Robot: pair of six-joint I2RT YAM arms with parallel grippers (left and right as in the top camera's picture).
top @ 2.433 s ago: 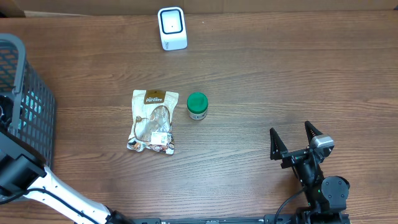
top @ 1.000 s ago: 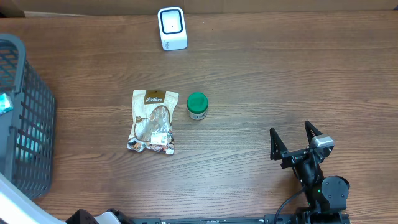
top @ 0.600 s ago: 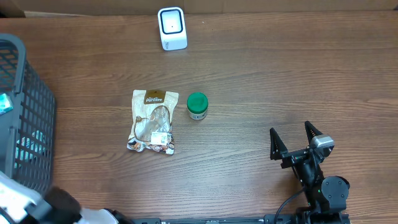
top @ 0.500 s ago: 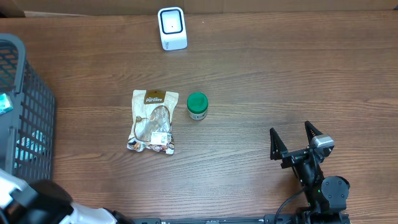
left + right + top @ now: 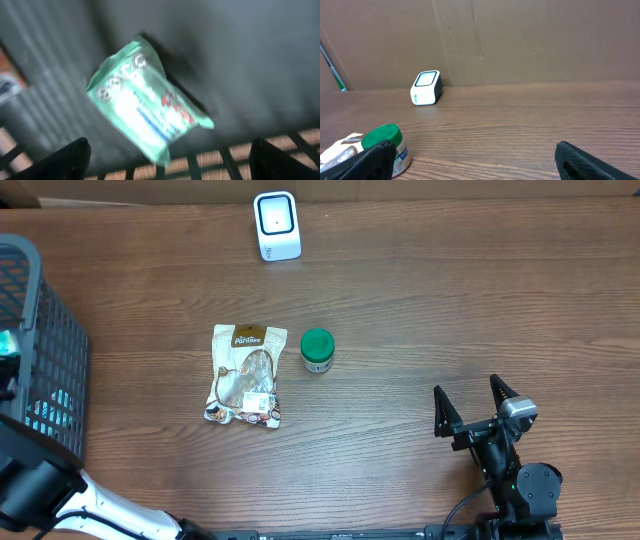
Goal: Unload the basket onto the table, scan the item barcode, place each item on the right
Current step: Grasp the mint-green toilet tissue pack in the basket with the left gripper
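Basket [image 5: 45, 350], dark grey mesh, stood at the left edge of the table [image 5: 450, 300]. Inside it a green packet [image 5: 150, 117] lay flat on the floor, tilted, print blurred. At the left edge of the wrist view, a sliver of an orange-and-white item [image 5: 9, 75]; could not tell what.

Left gripper [image 5: 170, 150] hung over the packet, released, fingers [image 5: 65, 160] spread wide to either side, touching nothing.

Scanner [image 5: 276, 225], white, upright at the far edge, well apart from the basket.

Mid-table: snack bag [image 5: 246, 375] lying flat, green-lidded jar [image 5: 317, 350] upright just right of it, apart.

Right gripper [image 5: 467, 395] near right, jaws spread, empty, facing the scanner.
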